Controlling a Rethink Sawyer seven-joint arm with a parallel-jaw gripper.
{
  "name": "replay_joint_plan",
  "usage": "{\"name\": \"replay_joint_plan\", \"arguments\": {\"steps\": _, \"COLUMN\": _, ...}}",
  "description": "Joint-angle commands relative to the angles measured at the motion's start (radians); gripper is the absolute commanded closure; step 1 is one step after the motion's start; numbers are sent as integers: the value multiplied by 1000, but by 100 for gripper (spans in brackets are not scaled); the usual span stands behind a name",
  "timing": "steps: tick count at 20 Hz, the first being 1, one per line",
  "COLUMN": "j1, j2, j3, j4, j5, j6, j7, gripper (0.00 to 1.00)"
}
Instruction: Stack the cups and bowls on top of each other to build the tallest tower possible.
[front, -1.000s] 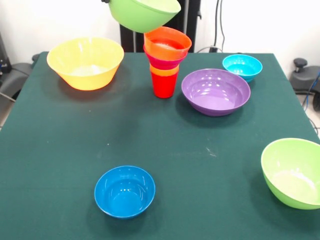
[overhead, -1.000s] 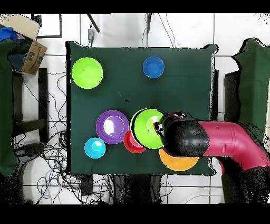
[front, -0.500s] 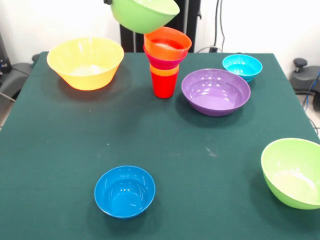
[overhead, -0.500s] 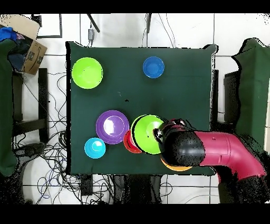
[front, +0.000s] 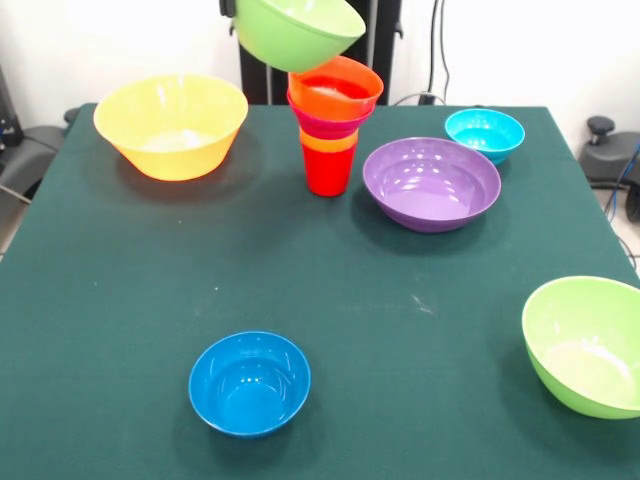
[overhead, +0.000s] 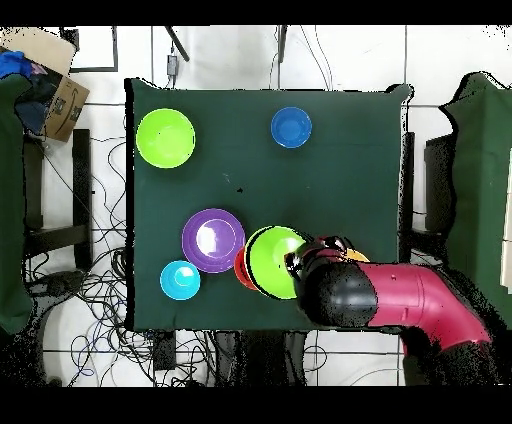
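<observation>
Dark green cloth covers the table (front: 330, 300), where a glossy dark blue plastic bowl (front: 249, 382) sits nearest with a lime green plastic bowl (front: 585, 345) off at the right edge. Farther back stand a wide purple bowl (front: 431, 183), a small light blue bowl (front: 484, 133), a large yellow-orange bowl (front: 171, 125) and the multicoloured tower (front: 331, 125) of cups and bowls on its red cup. A second lime green bowl (front: 296, 30) hangs tilted just above the tower's orange top bowl, held up by the red and black arm (overhead: 400, 300); the gripper is pinching.

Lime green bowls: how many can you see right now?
2. One lime green bowl is held in the air, tilted, just above the tower. The other sits on the table near its edge, apart from everything.
</observation>
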Motion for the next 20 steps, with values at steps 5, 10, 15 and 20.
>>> {"name": "replay_joint_plan", "arguments": {"steps": 5, "j1": 74, "j2": -2, "j3": -84, "j4": 110, "j5": -12, "j6": -87, "j7": 174, "gripper": 100}}
{"name": "replay_joint_plan", "arguments": {"steps": 10, "j1": 83, "j2": -23, "j3": -96, "j4": 123, "j5": 2, "j6": -88, "j7": 166, "gripper": 100}}
{"name": "replay_joint_plan", "arguments": {"steps": 15, "j1": 93, "j2": -5, "j3": -113, "j4": 138, "j5": -7, "j6": -124, "j7": 181, "gripper": 100}}
{"name": "replay_joint_plan", "arguments": {"steps": 20, "j1": 126, "j2": 11, "j3": -142, "j4": 156, "j5": -11, "j6": -161, "j7": 204, "gripper": 100}}
